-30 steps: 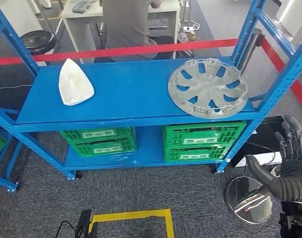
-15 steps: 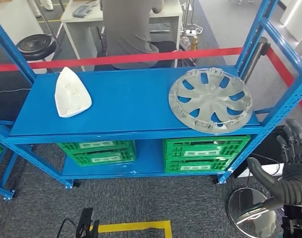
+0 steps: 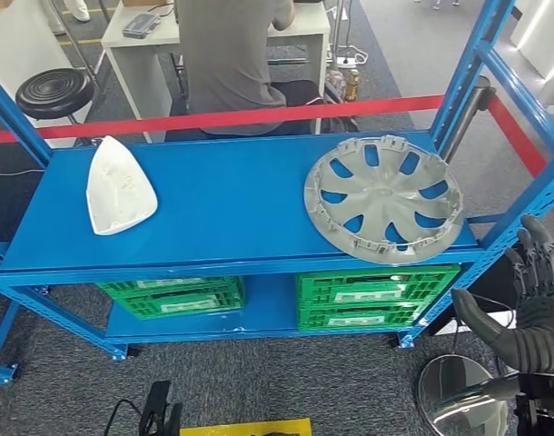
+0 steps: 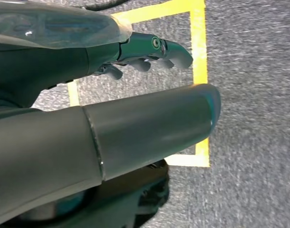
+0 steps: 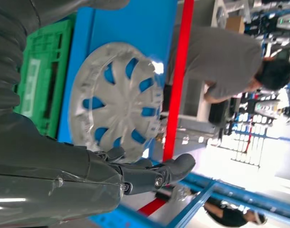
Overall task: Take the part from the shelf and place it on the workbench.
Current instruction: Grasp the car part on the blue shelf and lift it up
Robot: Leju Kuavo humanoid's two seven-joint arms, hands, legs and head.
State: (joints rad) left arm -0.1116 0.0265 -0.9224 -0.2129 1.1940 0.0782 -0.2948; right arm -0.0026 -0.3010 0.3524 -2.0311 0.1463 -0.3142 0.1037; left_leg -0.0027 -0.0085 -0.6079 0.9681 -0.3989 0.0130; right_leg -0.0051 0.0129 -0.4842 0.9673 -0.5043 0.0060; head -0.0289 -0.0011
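Right hand [image 3: 535, 309] hanging low, off past the right end of the blue shelf [image 3: 226, 195], fingers spread, thumb sticking out toward the shelf, nothing in the grip. Up and to the left of that hand, lying flat on the top board: grey hubcap [image 3: 382, 197], near edge poking a bit past the front lip, well apart from the fingers. Same hubcap [image 5: 116, 97] seen from the right wrist, just beyond the fingertips [image 5: 179, 167], no contact, blue board peeking through the cutouts. Way further left from the hand, at the opposite end of the same board: white triangular part [image 3: 116, 188], sitting hollow side up, also untouched. Under the hubcap, on the lower level, a green crate [image 3: 373, 295]; another green crate [image 3: 172, 295] under the white piece. Right below the hand on the carpet, a round shiny base [image 3: 462, 395]. Beyond the shelf, red tape [image 3: 219, 119] stretched across, and behind that a person in a grey shirt [image 3: 230, 50] sitting at a white desk [image 3: 309, 23], black stool [image 3: 54, 93] off to the far left. Left hand [image 4: 118, 95] down over grey carpet, thick thumb straight out, darker fingers loosely extended beside it, holding nothing, yellow floor tape [image 4: 199, 80] just beyond the fingertips.
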